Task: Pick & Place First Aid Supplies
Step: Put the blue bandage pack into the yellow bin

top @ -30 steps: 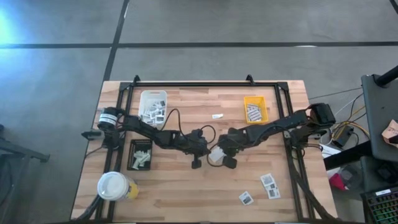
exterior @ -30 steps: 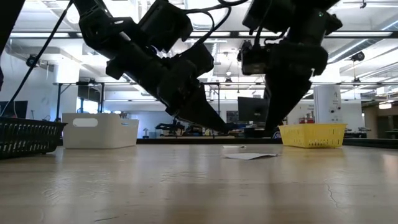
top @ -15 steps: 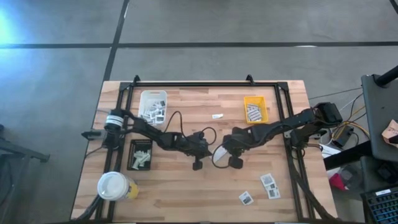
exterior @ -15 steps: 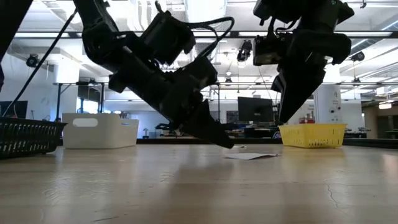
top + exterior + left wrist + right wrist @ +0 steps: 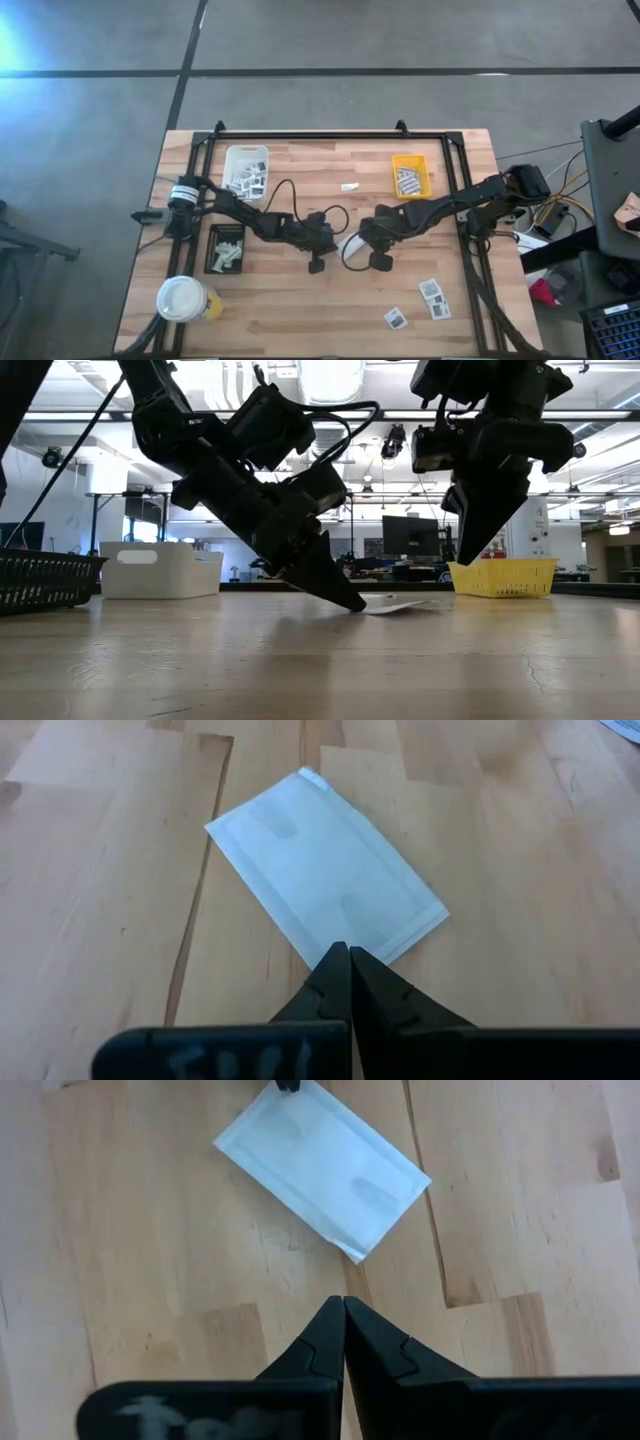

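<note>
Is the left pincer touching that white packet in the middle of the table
Touching. In the left wrist view the shut left pincer tips sit on the packet edge; the low view agrees.

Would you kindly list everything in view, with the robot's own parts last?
Flat packet: one, white, table centre, under the left tool's tip.
Loose packets: three, white with grey print, near right edge.
Small piece: one, white, between the far trays.
White tray: one, far left, holding packets.
Yellow tray: one, far right, holding packets.
Black tray: one, left side, holding pale pieces.
Cup: one, yellow, white-topped, near left corner.
Left tool: shut, touching the packet's edge.
Right tool: shut, above the table, beside the packet.
</note>
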You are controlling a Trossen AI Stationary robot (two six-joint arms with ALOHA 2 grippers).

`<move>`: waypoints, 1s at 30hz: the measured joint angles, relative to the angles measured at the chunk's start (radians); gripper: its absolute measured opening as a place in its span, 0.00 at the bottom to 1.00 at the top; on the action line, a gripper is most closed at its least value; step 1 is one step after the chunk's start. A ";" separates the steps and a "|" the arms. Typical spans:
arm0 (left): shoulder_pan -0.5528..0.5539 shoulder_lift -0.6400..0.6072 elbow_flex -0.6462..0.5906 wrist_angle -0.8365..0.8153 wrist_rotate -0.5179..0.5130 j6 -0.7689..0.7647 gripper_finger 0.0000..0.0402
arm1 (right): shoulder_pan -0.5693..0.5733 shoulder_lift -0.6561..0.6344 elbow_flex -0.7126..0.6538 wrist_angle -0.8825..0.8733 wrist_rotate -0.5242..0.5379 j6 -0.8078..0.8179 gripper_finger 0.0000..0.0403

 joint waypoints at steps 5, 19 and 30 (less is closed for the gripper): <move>0.001 0.000 0.000 -0.007 0.000 -0.005 0.00 | -0.002 0.001 -0.005 0.000 0.002 -0.054 0.02; 0.008 -0.003 0.002 -0.051 0.005 -0.045 0.00 | -0.002 0.001 -0.005 -0.002 0.020 -0.335 0.04; 0.008 -0.003 0.001 -0.054 0.008 -0.079 0.00 | 0.003 0.001 -0.019 0.000 0.044 -0.597 0.27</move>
